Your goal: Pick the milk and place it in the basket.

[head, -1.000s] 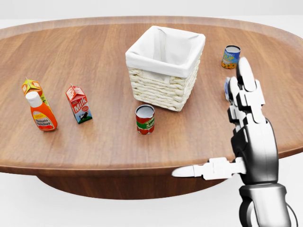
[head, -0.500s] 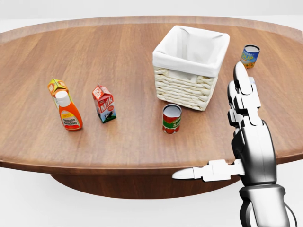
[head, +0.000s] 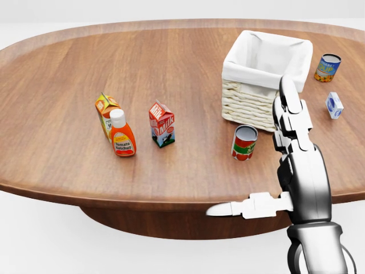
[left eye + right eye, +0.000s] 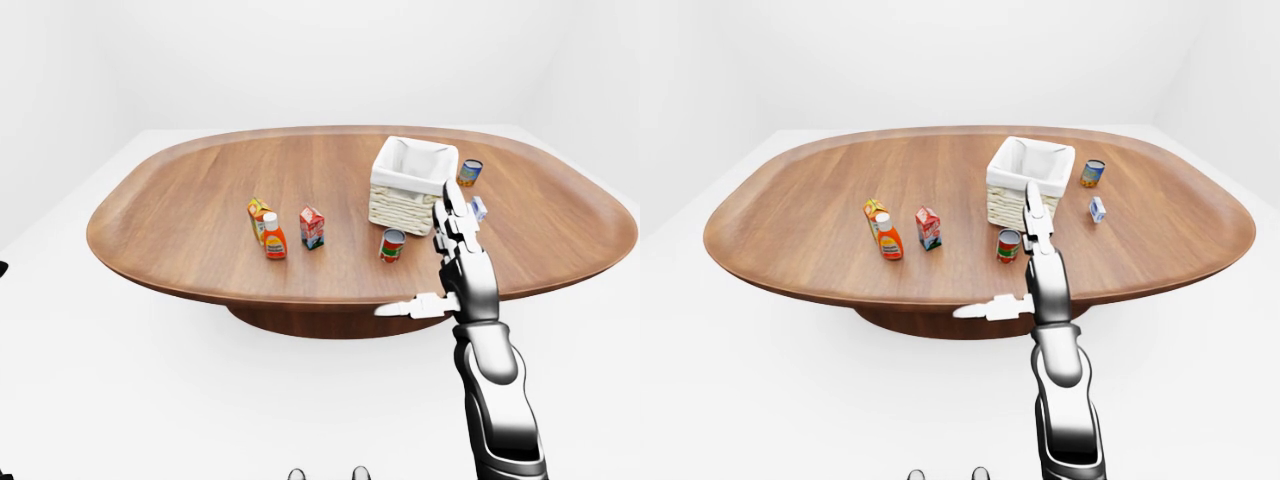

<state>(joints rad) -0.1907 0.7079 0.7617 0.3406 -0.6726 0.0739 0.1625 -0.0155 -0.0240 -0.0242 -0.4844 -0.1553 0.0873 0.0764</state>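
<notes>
Milk (image 3: 162, 124) upright on bench (image 3: 74, 68), mid-left in head view, untouched, well apart from basket (image 3: 259, 85) at upper right. Ketchup bottle (image 3: 122, 136) and orange carton (image 3: 105, 110) just left of milk; red can (image 3: 244, 142) below basket. Right hand (image 3: 296, 165) raised at bench edge, likely staged for reach. Fingers (image 3: 290, 100) straight, thumb splayed left: released, holding nothing. Left hand out of sight.
</notes>
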